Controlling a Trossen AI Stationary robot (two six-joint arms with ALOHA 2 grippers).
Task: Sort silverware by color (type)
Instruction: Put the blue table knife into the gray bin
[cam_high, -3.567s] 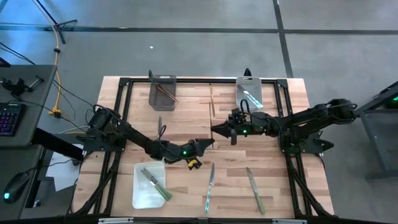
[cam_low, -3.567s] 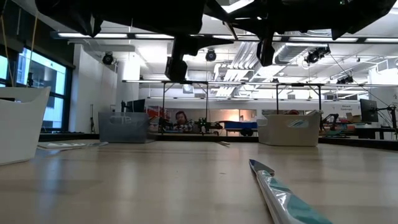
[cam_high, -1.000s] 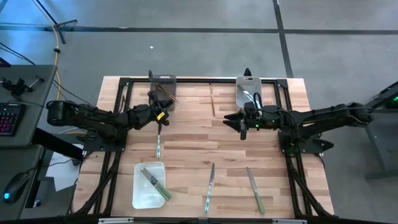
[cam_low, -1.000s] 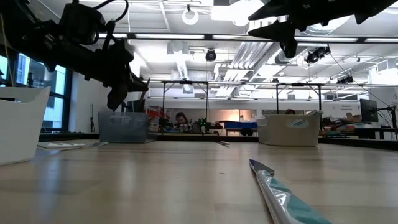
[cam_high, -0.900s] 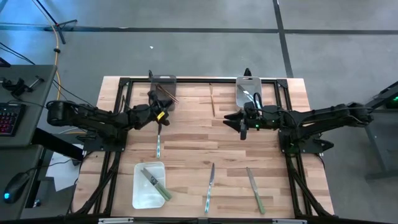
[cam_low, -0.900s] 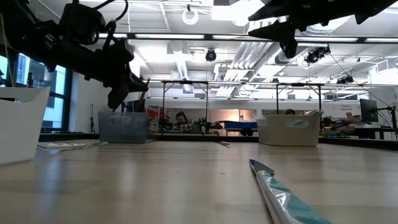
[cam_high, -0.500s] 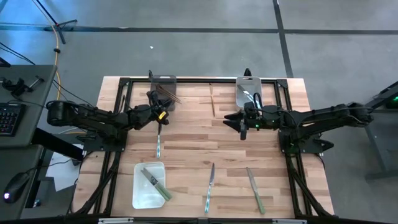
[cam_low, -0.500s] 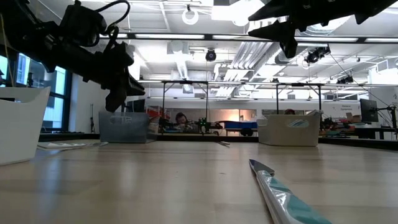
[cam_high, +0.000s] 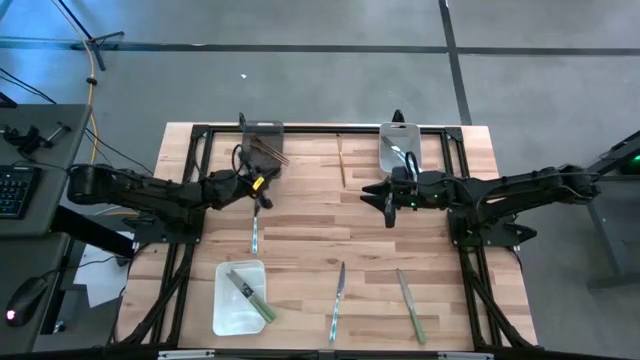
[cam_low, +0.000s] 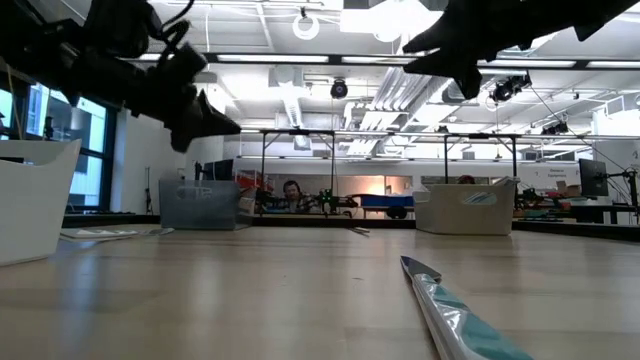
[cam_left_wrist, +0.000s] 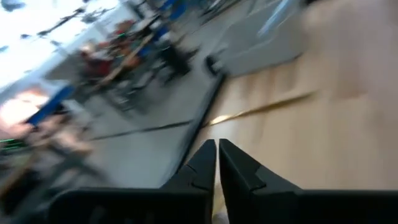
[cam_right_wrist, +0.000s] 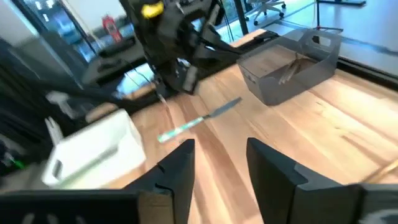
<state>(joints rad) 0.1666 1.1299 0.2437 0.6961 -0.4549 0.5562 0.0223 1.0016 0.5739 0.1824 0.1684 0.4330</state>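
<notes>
My left gripper (cam_high: 264, 200) is shut and empty, held above the table just near of the grey bin (cam_high: 262, 146), which holds brown sticks. It also shows in the low view (cam_low: 225, 122). A pale-teal utensil (cam_high: 254, 232) lies flat on the table near it and shows in the right wrist view (cam_right_wrist: 199, 121). My right gripper (cam_high: 378, 203) is open and empty, held above the table's middle, near of the clear bin (cam_high: 400, 148) with silvery utensils. A brown stick (cam_high: 341, 160) lies at the far middle. A silvery knife (cam_high: 338, 300) and a green-handled knife (cam_high: 410, 305) lie near the front edge.
A white bin (cam_high: 240, 298) at the near left holds a green-handled knife. The black frame rails (cam_high: 300, 128) run along the table's far edge and sides. Bare wood lies between the two grippers. In the low view the silvery knife (cam_low: 455, 315) lies close to the camera.
My left gripper has tipped up from pointing down at the table to pointing about level, and it is now shut and empty. The utensils on the table have not moved.
</notes>
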